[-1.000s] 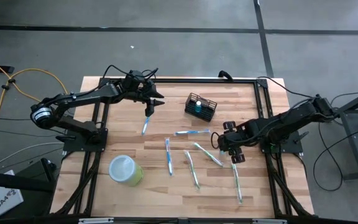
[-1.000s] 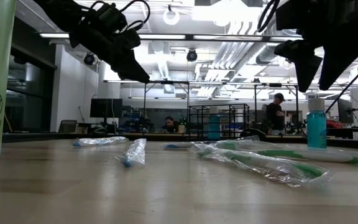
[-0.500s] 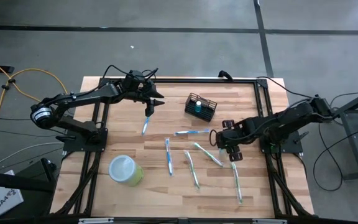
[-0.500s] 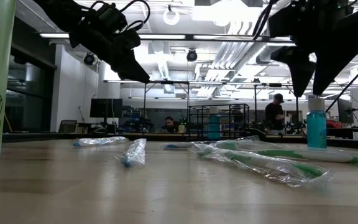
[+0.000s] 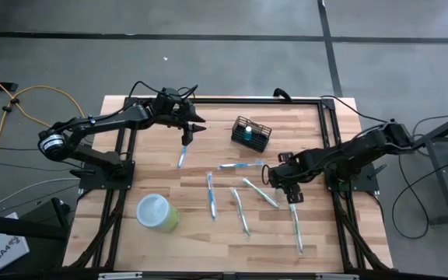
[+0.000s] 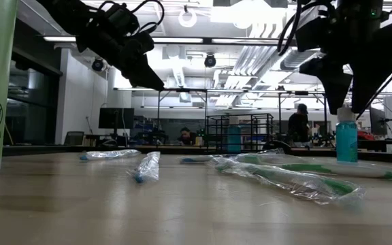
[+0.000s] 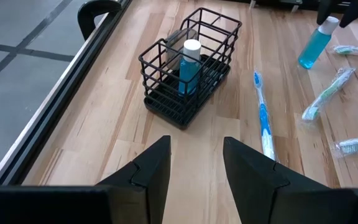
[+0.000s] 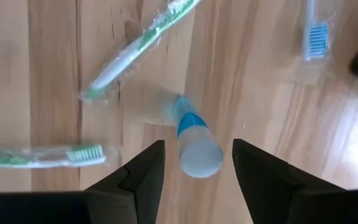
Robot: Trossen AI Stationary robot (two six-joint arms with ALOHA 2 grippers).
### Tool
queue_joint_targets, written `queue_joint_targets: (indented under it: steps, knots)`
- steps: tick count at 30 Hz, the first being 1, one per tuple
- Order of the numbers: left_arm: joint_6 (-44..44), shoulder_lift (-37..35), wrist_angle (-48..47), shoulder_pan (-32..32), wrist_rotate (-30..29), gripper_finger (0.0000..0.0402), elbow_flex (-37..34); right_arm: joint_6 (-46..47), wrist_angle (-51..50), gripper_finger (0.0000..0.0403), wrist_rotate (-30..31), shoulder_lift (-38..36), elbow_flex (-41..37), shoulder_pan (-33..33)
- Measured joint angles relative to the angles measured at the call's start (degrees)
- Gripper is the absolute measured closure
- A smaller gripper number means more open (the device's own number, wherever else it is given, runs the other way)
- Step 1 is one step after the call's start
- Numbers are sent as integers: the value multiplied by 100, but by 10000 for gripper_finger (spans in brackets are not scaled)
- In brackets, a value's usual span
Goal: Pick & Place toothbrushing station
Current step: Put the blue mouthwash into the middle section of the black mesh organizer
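The black wire-mesh basket (image 5: 258, 141) stands on its base at the table's far middle, with a blue bottle (image 7: 190, 62) upright inside; it shows in the left wrist view (image 7: 164, 102). My left gripper (image 5: 195, 127) hovers open and empty to the basket's left, pointing at it (image 7: 196, 168). My right gripper (image 5: 281, 177) is open and points down, right above a second blue bottle (image 8: 194, 142) that stands upright on the table (image 6: 346, 136). Its fingers stand on either side, above the cap, touching nothing.
Several wrapped toothbrushes lie on the table's middle, among them a blue one (image 5: 183, 153) near my left gripper and green ones (image 5: 260, 192) (image 5: 295, 225) near my right. A light-green cup (image 5: 155, 211) stands at the near left. A black frame rail (image 7: 73, 81) runs along the far edge.
My right gripper has gone a little toward the table's left edge and down, coming over the standing blue bottle. The bottle and the toothbrushes have stayed where they were.
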Motion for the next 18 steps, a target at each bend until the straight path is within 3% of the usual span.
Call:
queue_joint_targets:
  steps: [18]
  knots:
    - [-1, 0, 11, 0, 1, 258, 0, 23, 41, 222, 49, 35, -2, 0]
